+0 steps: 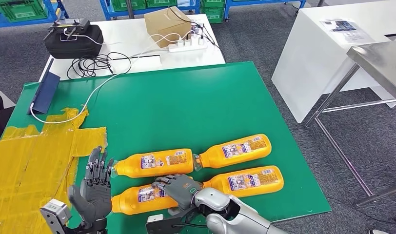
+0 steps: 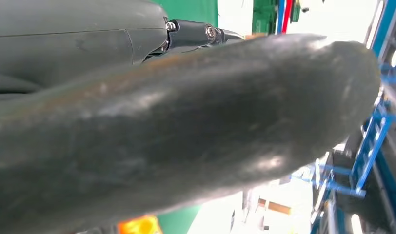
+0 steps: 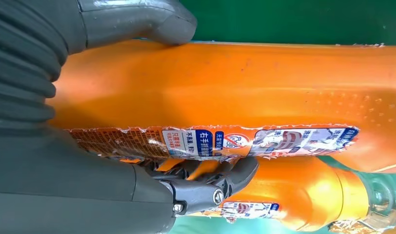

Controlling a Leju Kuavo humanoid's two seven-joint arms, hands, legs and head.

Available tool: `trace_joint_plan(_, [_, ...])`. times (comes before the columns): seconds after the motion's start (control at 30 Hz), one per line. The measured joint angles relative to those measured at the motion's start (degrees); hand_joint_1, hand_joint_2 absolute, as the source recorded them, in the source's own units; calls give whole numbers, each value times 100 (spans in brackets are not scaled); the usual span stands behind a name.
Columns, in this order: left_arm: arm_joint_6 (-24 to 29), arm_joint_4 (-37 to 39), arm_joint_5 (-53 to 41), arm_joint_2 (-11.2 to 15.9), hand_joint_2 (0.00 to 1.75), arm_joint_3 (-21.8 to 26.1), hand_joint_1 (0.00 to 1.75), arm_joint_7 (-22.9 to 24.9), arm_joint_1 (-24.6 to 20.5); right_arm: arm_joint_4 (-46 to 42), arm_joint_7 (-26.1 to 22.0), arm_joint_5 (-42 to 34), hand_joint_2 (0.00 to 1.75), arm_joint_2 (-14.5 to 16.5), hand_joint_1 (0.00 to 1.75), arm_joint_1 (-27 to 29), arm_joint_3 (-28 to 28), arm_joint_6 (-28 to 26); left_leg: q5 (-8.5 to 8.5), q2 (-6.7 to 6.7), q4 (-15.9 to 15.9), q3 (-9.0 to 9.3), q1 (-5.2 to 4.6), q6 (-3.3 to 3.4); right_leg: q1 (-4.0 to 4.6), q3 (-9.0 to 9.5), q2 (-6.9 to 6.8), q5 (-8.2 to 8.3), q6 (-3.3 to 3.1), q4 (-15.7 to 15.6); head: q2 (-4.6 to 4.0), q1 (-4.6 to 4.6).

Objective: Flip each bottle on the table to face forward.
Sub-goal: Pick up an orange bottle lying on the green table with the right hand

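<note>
Several orange bottles lie on their sides on the green table [image 1: 186, 102]. My right hand [image 1: 179, 187] grips the near-left bottle [image 1: 137, 196] around its body; up close, that bottle [image 3: 245, 92] sits between the thumb [image 3: 137, 19] and the dark fingers [image 3: 215, 180]. The far-left bottle [image 1: 154, 163] lies just behind it, the far-right bottle [image 1: 237, 150] and the near-right bottle [image 1: 249, 180] to the right. My left hand [image 1: 94, 187] is raised at the bottle's cap end, fingers spread, holding nothing. Its thumb [image 2: 186, 136] blocks the left wrist view.
Yellow tape patches [image 1: 35, 156] cover the table's left part. A blue folder [image 1: 45, 92] and a white cable [image 1: 89, 100] lie at the back left. Behind stands a white table [image 1: 132, 44] with a black bag [image 1: 74, 39], a cardboard box [image 1: 168, 25] and a power strip [image 1: 188, 45].
</note>
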Motion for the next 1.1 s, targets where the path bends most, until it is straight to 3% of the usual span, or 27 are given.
trace_joint_plan(0.27, [2475,-379,1267,-203,0,363,0,-219,-117,85,225,-452,175,-199,175,-176,172,-64,12,-20,1,24,1,10,1,36,-12,5,2,0,0,-1])
trace_joint_plan(0.43, [3954,-941,1802,-242,0,562,0,-589,162,63,133,-1486,175,-52,175,35,-37,-894,6,-17,0,21,1,8,0,35,-5,4,5,-1,0,1])
trace_joint_plan(0.57, [4190,-1357,1892,-270,175,639,0,-623,370,-50,162,-1880,175,108,175,269,-263,-1172,6,-10,1,11,3,6,4,35,-2,8,6,0,0,1])
trace_joint_plan(0.63, [4309,-1479,1890,-284,175,656,0,-626,401,-130,-48,-2072,175,163,175,414,-351,-1329,10,-11,1,4,10,4,11,57,-3,11,3,1,0,0])
trace_joint_plan(0.7, [4408,-1600,1894,-290,175,667,0,-629,455,-299,-549,-2442,175,240,175,696,-532,-1643,14,-17,2,-9,19,1,20,60,-5,12,-2,3,0,1])
trace_joint_plan(0.8, [4185,-1705,1899,-303,175,676,0,-585,576,-814,-1148,-2847,175,339,175,1234,-811,-1968,16,-19,2,-52,21,-2,24,25,-7,15,-7,6,0,1])
trace_joint_plan(0.9, [3620,-1698,1807,-326,175,676,0,-276,646,-1506,-1355,-3095,175,415,175,1696,-946,-2113,19,-19,3,-82,21,-4,25,-7,-8,17,-9,6,0,2])
trace_joint_plan(0.97, [2978,-1661,1839,-332,175,673,0,-2,697,-1898,-1517,-3282,175,428,175,1947,-1025,-2211,19,-20,3,-89,20,-4,24,-13,-8,16,-9,5,0,2])
trace_joint_plan(1.1, [1180,-1538,2120,-316,175,606,0,398,747,-2384,-1801,-3505,175,350,175,2225,-1079,-2250,17,-12,4,-98,14,-4,20,-26,-6,17,-8,3,0,2])
